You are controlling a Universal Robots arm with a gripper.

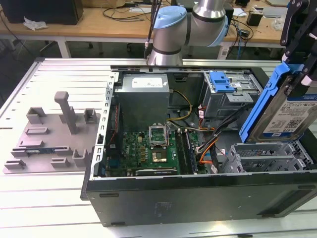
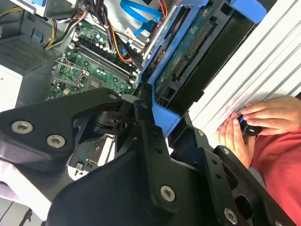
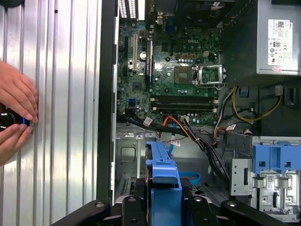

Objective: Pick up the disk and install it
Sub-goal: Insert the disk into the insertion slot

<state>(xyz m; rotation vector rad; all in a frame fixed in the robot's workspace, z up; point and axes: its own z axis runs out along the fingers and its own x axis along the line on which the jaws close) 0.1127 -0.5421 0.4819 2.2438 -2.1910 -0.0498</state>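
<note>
Above the open computer case (image 1: 198, 194), the claw (image 1: 297, 74) pinches the tilted disk (image 1: 288, 111) by its blue rails.

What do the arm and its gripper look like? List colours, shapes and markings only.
The arm is built of silver-grey metal tubes with rounded light-blue caps at the joints. The gripper is matte black, made of flat, angular linkage bars pinned together, with round silver screw heads along them. No markings can be made out on either.
</note>
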